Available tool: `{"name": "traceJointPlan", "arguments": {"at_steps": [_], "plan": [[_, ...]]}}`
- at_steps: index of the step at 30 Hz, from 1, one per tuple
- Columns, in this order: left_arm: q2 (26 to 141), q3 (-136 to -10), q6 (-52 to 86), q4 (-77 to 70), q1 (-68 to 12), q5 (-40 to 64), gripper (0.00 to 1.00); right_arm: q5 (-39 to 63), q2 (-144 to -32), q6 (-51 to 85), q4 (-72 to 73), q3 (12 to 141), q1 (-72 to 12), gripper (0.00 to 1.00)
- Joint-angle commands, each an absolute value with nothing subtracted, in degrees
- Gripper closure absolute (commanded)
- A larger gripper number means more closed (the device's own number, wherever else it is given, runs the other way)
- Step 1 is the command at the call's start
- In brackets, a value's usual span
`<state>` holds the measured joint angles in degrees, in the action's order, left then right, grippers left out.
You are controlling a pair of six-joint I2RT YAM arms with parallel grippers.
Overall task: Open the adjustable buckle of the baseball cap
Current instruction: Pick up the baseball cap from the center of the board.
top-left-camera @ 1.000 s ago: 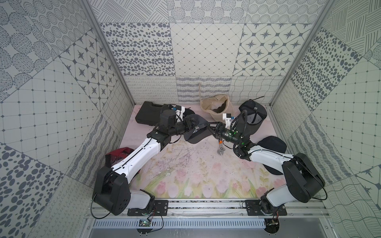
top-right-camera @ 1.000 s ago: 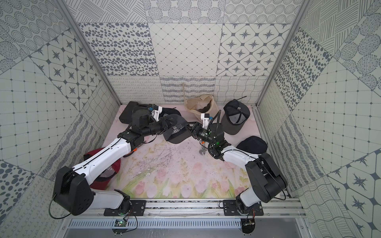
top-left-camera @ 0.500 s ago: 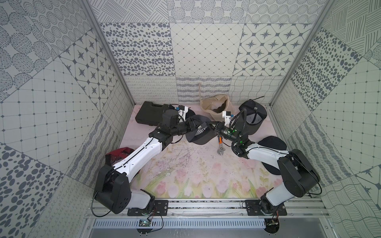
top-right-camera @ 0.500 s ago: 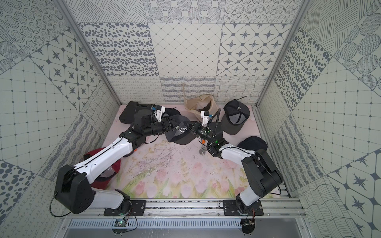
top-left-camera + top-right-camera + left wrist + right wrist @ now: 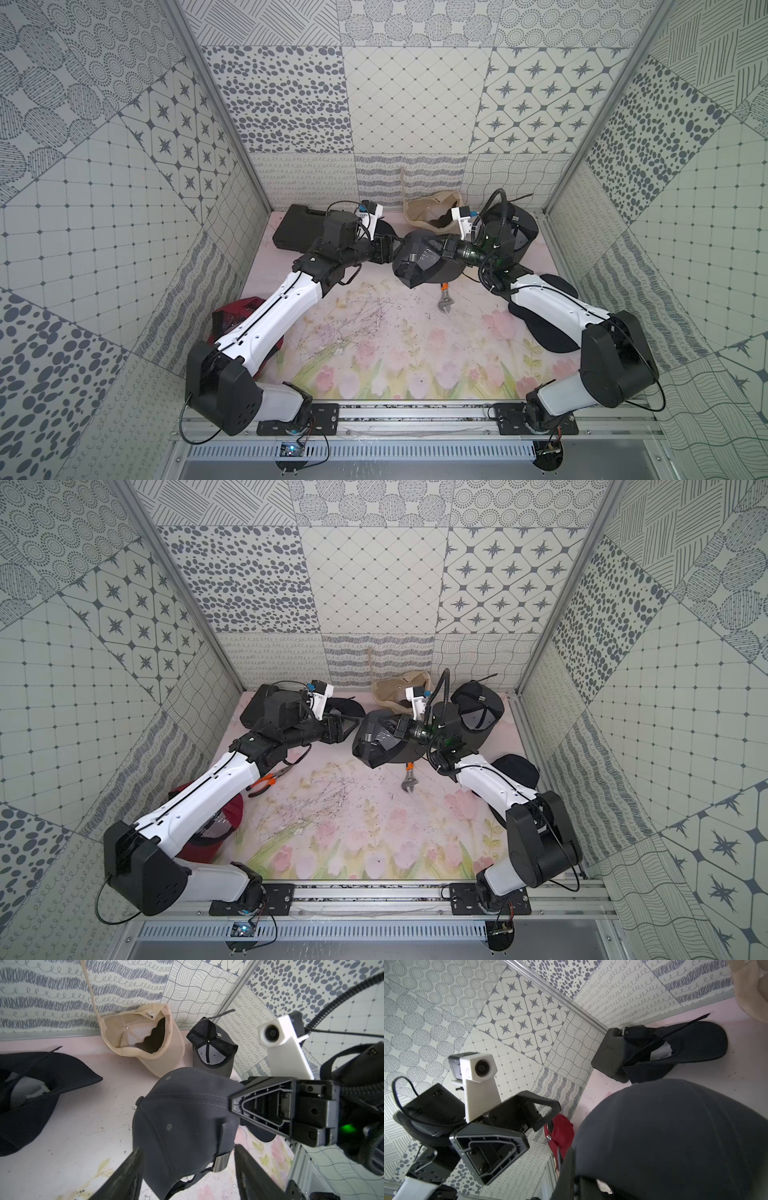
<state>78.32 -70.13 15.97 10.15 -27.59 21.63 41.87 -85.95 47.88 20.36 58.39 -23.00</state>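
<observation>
Pinching the grey cap [image 5: 419, 264] aloft in its right gripper [image 5: 444, 249], the robot holds its left gripper [image 5: 188, 1148] wide and empty just short of the buckle [image 5: 221, 1160], which it should next clamp and pry.

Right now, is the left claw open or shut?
Open: the left gripper fingers stand apart, just short of the grey cap buckle.

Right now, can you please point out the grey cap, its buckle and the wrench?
grey cap [image 5: 182, 1109]: left wrist view, on the crown.
buckle [image 5: 222, 1162]: left wrist view, on the metal clasp at the strap.
wrench [image 5: 445, 299]: in a top view, on its metal shaft below the orange handle.
</observation>
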Motion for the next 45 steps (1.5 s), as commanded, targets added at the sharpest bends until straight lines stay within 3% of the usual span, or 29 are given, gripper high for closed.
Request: {"name": "traceJointPlan", "arguments": {"at_steps": [1, 10, 21, 37, 45], "plan": [[79.07, -72.87, -2.83, 12.57, -27.16, 25.47, 0.28, 49.79, -84.25, 39.71, 15.39, 61.87, -21.97, 1.0], [84.47, -77.65, -2.17, 10.17, -24.24, 39.22, 0.27, 61.94, -85.73, 30.54, 8.33, 67.35, -21.79, 1.0], [89.3, -77.76, 3.41, 4.27, -24.25, 54.07, 0.27, 65.77, -87.86, 25.74, 4.71, 70.97, -22.15, 1.0], [88.7, -77.64, 11.38, -2.81, -22.15, 60.74, 0.25, 70.19, -91.93, 19.19, -2.1, 76.45, -19.9, 1.0], [89.88, -80.24, 3.79, 7.06, -23.39, 60.74, 0.28, 70.56, -91.72, 19.21, -1.59, 77.09, -19.6, 1.0]]}}
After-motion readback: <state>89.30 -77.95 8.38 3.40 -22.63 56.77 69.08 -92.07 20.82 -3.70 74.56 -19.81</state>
